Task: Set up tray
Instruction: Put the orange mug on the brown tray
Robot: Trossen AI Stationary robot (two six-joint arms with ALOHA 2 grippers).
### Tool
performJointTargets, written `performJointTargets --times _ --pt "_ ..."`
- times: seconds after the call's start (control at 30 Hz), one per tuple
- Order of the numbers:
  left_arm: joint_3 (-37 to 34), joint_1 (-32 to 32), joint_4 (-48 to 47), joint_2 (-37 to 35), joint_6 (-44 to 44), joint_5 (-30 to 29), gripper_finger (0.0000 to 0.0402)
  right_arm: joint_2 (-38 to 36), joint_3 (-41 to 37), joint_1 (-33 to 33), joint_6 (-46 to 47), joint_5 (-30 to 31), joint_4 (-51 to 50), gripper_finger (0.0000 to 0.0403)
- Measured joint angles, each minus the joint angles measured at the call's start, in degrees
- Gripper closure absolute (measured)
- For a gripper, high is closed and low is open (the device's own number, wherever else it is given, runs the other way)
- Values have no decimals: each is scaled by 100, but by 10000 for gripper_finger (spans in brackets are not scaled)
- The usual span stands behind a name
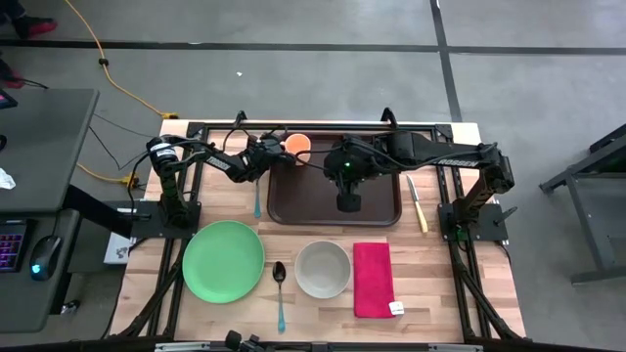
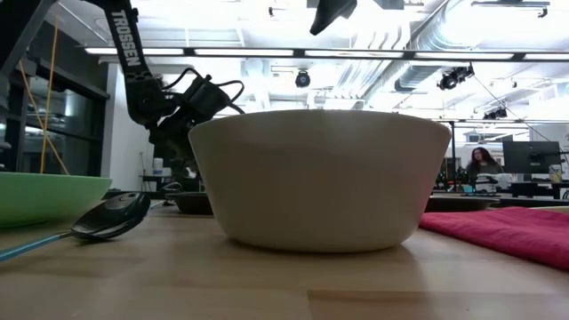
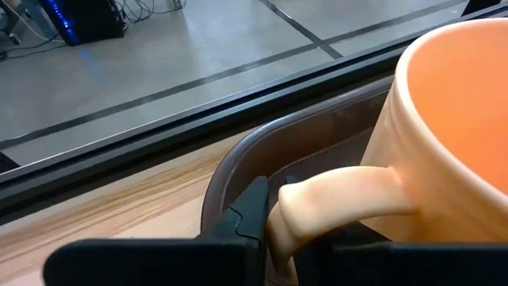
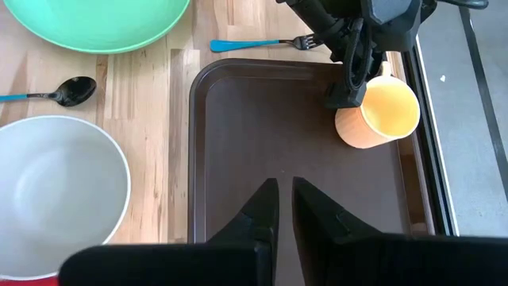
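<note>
left pincer point(image 4: 349, 83) clamped, right pincer point(image 4: 284, 208) nearly shut, hovering.

We see the tray point(image 1: 333, 210), dark brown, rectangular, with rounded corners and a raised rim, lying flat on the worktop point(image 1: 440, 284) at its far middle. An orange mug point(image 1: 297, 147) sits in the tray's far left corner, its handle gripped by the left pincer point(image 1: 277, 150).

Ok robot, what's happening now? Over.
Left pincer shut on the orange ceramic mug's handle, mug in the dark brown plastic tray's far left corner. Right pincer shut, empty, above the tray. Nothing blocking.
</note>
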Motion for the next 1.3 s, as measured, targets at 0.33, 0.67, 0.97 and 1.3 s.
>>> performJointTargets --times 0.33,0.67,0.97,1.3 --pt "-2 1 -3 -85 0 -15 330 0 -2 0 0 0 -18 387" --pt "-2 2 -261 -87 -4 -34 330 0 -4 0 16 0 -24 387" --pt "2 0 -334 -90 -15 -41 330 0 -4 0 19 0 -24 387" --pt "7 -2 -386 -92 -12 -43 330 0 -4 0 20 0 -24 386"
